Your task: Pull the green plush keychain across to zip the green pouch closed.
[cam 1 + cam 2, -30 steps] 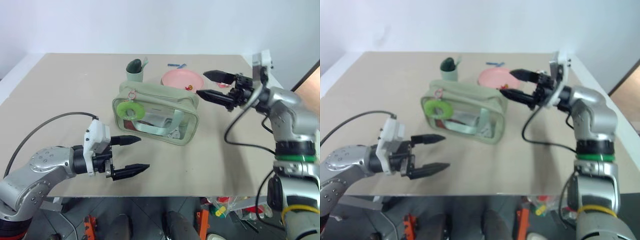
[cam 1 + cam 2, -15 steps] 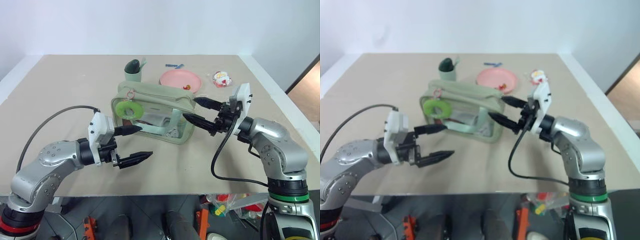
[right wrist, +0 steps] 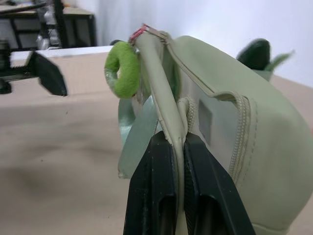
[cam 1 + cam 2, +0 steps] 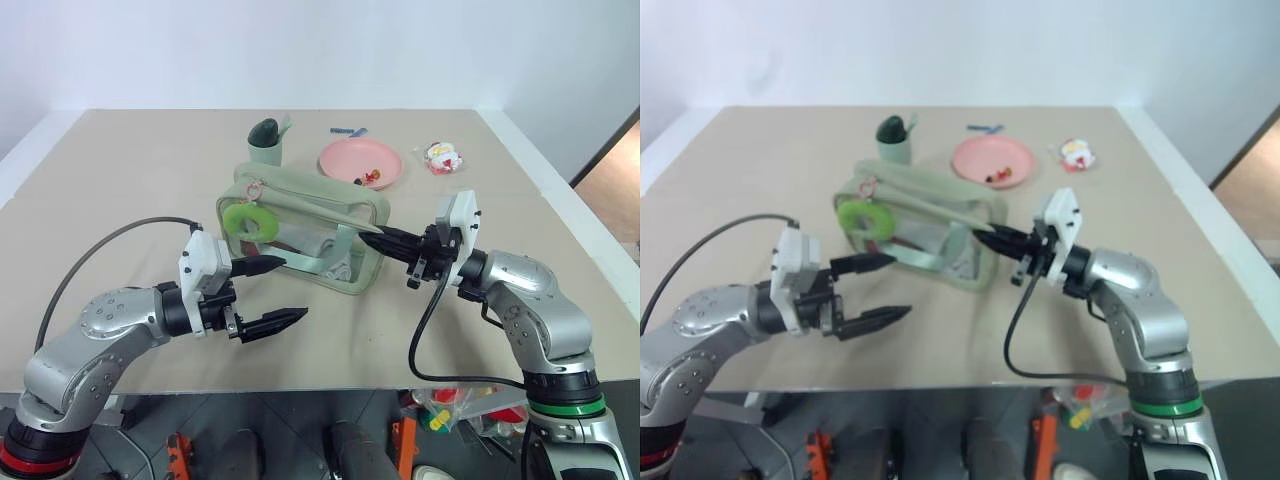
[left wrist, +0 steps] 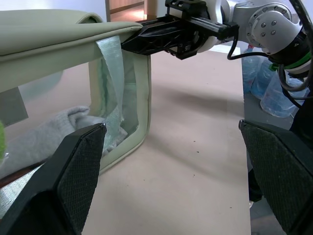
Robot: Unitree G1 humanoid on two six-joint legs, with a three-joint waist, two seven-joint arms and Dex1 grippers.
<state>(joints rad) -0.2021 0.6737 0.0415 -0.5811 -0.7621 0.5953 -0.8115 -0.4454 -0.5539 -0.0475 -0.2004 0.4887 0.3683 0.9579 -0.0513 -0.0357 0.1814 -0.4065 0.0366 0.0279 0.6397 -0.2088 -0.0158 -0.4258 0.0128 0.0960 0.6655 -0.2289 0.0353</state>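
My right gripper (image 4: 378, 236) has its two black fingers pressed together, pinching the top edge of the green pouch (image 4: 300, 200) at its right end. The fingers point roughly level toward the pouch, with the wrist and bent elbow trailing away to the right of it. My left gripper (image 4: 275, 292) hovers just in front of the pouch's near left corner, its fingers spread wide apart. The upper finger (image 4: 262, 265) lies close to the pouch's near face; whether it touches, I cannot tell. That forearm reaches in from the lower left, slanting up toward the gripper.
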